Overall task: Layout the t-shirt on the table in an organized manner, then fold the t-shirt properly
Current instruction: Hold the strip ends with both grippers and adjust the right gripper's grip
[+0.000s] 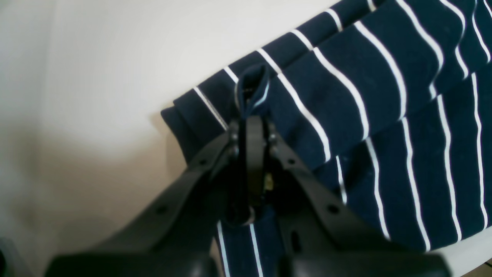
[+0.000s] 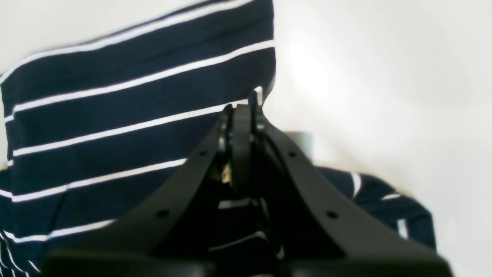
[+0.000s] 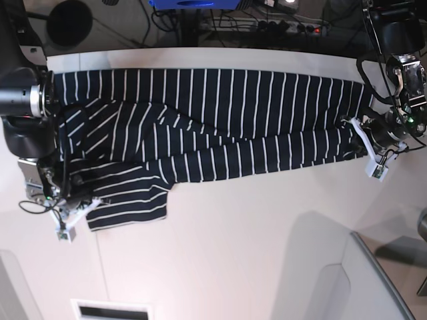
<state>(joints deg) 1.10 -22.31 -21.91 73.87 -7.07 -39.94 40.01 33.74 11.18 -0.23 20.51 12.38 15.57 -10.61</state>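
1. the t-shirt (image 3: 200,127) lies stretched across the far half of the white tabletop (image 3: 253,253), a long dark navy band with thin white stripes running from one arm to the other.
2. its far edge sits close to the tabletop's far rim; the near edge is uneven, with diagonal folds through the middle.
3. on the side of the right arm, a flap of the t-shirt hangs nearer to the viewer than the rest, its stripes running crosswise to those of the main body.
4. the left gripper (image 1: 251,115) is pressed together on the t-shirt; a small loop of striped fabric (image 1: 251,90) pokes up between its closed tips, right at the corner of a folded edge.
5. in the base view that left gripper (image 3: 353,128) sits at the end of the band, at the hem, low to the tabletop.
6. the right gripper (image 2: 242,109) is also clamped on the t-shirt, its tips together at the edge of a striped panel (image 2: 134,100), with bare tabletop beyond.
7. in the base view the right gripper (image 3: 79,200) is at the outer corner of the near flap, by the white camera mount (image 3: 65,232).
8. past the tabletop's far rim, cables and a power strip (image 3: 293,27) lie on the dark floor.
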